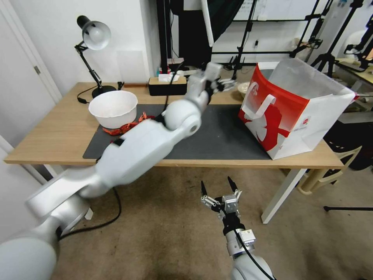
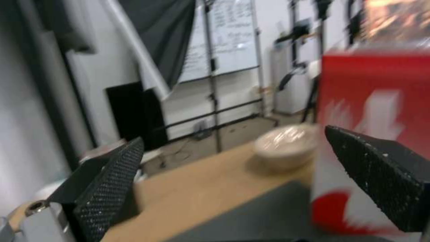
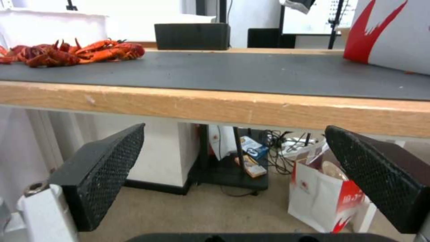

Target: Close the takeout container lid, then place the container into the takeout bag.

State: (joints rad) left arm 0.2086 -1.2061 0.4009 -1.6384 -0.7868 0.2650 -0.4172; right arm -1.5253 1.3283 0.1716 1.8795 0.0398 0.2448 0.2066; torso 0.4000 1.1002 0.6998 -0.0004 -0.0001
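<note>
Right hand [image 1: 218, 186] hangs low over the carpet in front of the table [image 1: 58, 132], fingers spread apart, nothing between them. Right wrist view: table edge [image 3: 224, 107] just above the hand, black mat [image 3: 246, 72] on top, red crayfish pile [image 3: 72, 53] at one end, a small red and white bag [image 3: 327, 198] on the floor under the table.

Left arm reaches across the table, left hand [image 1: 225, 84] up in the air over the far edge of the mat [image 1: 221, 136], beside the takeout bag [image 1: 295, 112]. Fingers apart, holding nothing; left wrist view shows both pads [image 2: 112, 188] wide with the bag's red side [image 2: 372, 94] close ahead and a small covered bowl [image 2: 287, 146] on the table beyond.

Takeout bag stands upright and open at the table's right end. White bowl [image 1: 113, 108] on the left, crayfish [image 1: 126, 127] beside it. Black tissue box [image 1: 167, 85] and desk lamp [image 1: 93, 35] at the back. Takeout container is the small covered bowl by the bag.
</note>
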